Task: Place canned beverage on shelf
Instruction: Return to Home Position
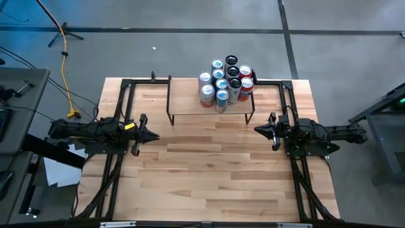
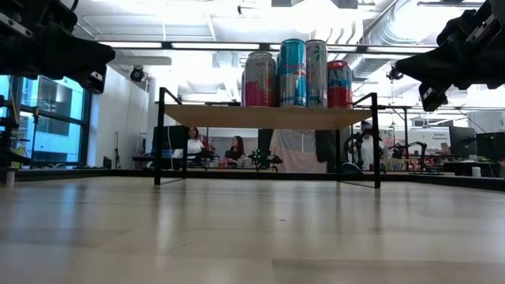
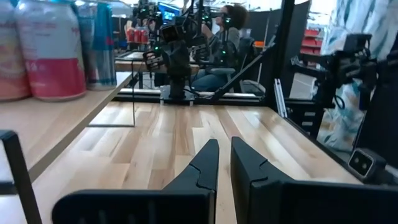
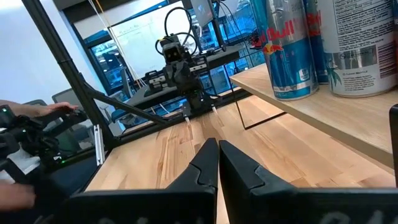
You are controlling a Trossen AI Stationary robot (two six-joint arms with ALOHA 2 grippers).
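The shelf (image 1: 190, 104), a light wood plank on thin black legs, stands at the table's far middle. Several canned beverages (image 1: 226, 82) stand upright in a cluster on its right part; the low view shows the cans (image 2: 296, 75) on the plank (image 2: 205, 117). My left gripper (image 1: 156, 135) hovers over the table's left side, shut and level, pointing toward the right edge, with nothing between its fingers (image 3: 208, 155). My right gripper (image 1: 256, 130) hovers over the right side, shut and level, pointing toward the left edge, also holding nothing (image 4: 217, 149).
Black arm frames (image 1: 114, 171) (image 1: 310, 183) run along the table's left and right sides. The wooden tabletop (image 1: 209, 171) stretches between them, nearer than the shelf. People sit in the room beyond the table's far edge (image 2: 213, 150).
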